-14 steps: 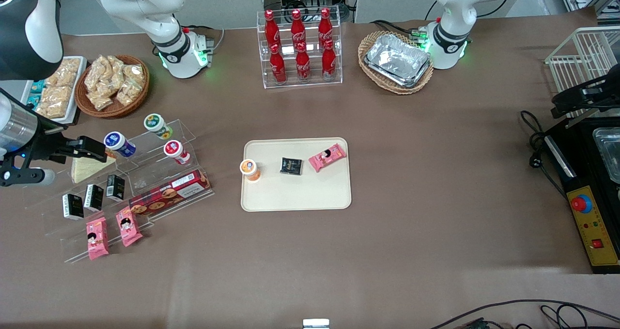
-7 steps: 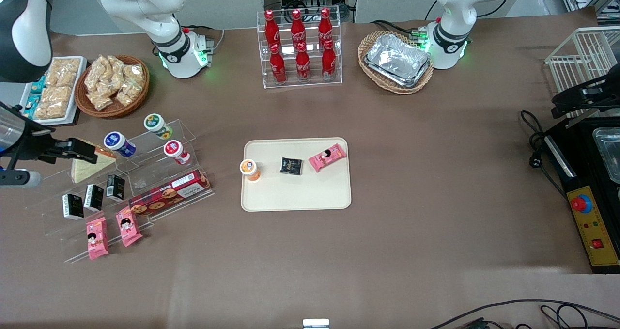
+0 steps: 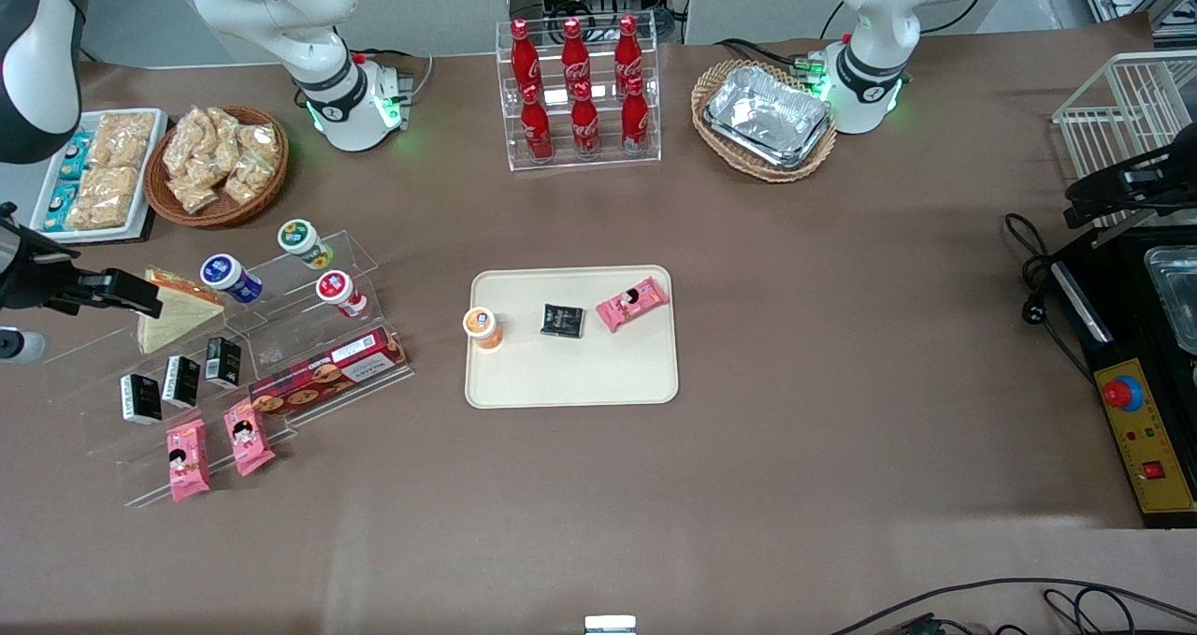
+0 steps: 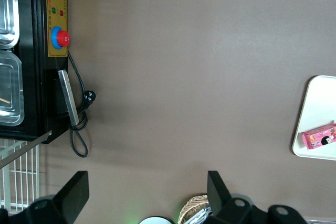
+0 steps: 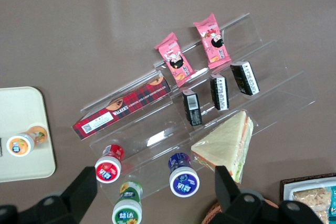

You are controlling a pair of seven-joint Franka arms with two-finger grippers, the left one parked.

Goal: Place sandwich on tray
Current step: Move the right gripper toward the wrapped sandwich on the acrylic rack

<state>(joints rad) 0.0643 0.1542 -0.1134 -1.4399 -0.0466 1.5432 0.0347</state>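
From the front the gripper has drifted off the sandwich, uncovering it on the clear stand, well apart from the tray; the wrist view shows open, empty fingers above it, nothing grasped.

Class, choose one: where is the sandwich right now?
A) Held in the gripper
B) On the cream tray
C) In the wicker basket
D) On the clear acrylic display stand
D: the sandwich lies on the clear acrylic display stand, apart from the tray; the open gripper hovers above it.
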